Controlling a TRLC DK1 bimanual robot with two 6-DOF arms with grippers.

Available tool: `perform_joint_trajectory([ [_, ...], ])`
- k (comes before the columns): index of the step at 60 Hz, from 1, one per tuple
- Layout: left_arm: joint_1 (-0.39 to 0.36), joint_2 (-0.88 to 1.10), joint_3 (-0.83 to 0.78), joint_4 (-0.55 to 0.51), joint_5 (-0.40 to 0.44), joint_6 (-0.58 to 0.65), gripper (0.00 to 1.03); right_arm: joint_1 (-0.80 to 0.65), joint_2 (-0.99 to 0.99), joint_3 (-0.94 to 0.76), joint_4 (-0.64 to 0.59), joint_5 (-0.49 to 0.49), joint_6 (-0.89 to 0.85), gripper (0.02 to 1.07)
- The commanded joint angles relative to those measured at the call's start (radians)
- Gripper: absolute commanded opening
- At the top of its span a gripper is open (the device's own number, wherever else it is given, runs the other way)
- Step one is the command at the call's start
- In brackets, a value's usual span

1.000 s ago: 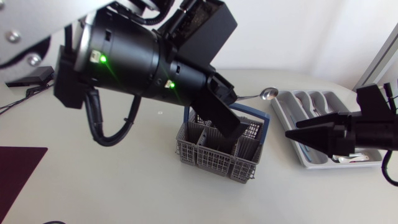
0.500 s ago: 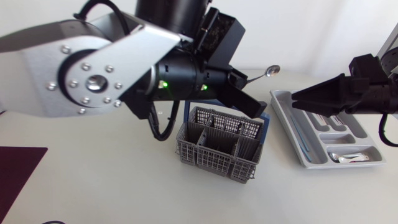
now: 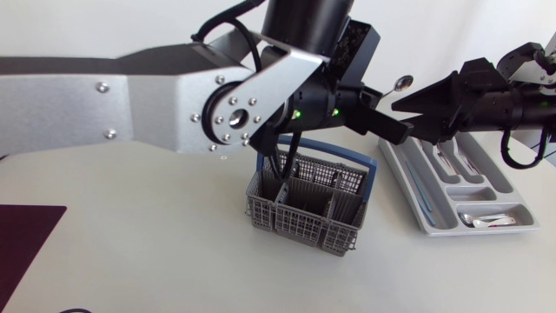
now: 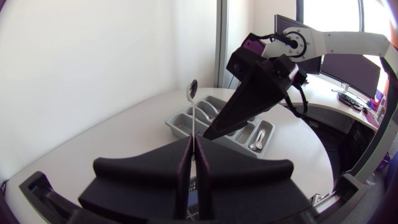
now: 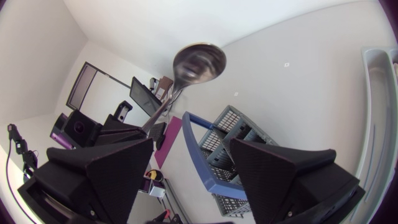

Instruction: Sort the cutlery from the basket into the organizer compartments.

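High above the table, my left gripper [image 3: 375, 103] is shut on the handle of a metal spoon [image 3: 401, 83]. In the left wrist view the spoon [image 4: 193, 106] stands straight out from the shut fingers [image 4: 180, 163]. My right gripper [image 3: 408, 113] comes in from the right, open, its tips close to the spoon's bowl. From the right wrist, the bowl [image 5: 198, 62] hangs just ahead of the open fingers [image 5: 106, 168], between them and untouched. The grey basket [image 3: 304, 204] with a blue handle sits below. The grey organizer [image 3: 424, 207] lies at the right.
The organizer holds a spoon [image 3: 486, 220] in its front compartment and more cutlery [image 3: 447, 156] in the long ones. A dark mat [image 3: 22, 239] lies at the table's left edge. My left arm's big links [image 3: 156, 96] span the space above the basket.
My left arm has moved the spoon to the right, away from the basket. My right gripper has risen from over the organizer and moved left to meet the spoon's bowl.
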Motion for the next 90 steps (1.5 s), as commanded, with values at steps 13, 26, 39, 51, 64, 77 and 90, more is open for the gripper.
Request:
perform_joint_trajectory([
  [13,-0.009,0.07,0.06,0.034,-0.013,-0.039,0.03,0.001,0.063,0.078,0.056,-0.052,0.123,0.74],
  [26,-0.009,0.079,0.052,0.054,-0.013,-0.046,0.03,0.009,0.075,0.084,0.096,-0.063,0.163,0.46],
  [39,-0.009,0.084,0.049,0.063,-0.014,-0.05,0.03,0.023,0.075,0.087,0.097,-0.074,0.18,0.35],
  [51,-0.018,0.088,0.047,0.071,-0.02,-0.05,0.03,0.031,0.076,0.093,0.102,-0.091,0.193,0.3],
  [64,-0.023,0.09,0.038,0.078,-0.023,-0.052,0.03,0.027,0.075,0.095,0.134,-0.092,0.221,0.26],
  [77,-0.032,0.097,0.038,0.084,-0.026,-0.05,0.04,0.029,0.055,0.09,0.189,-0.092,0.258,0.19],
  [90,-0.04,0.097,0.041,0.081,-0.028,-0.046,0.28,0.031,0.043,0.073,0.24,-0.088,0.289,0.17],
])
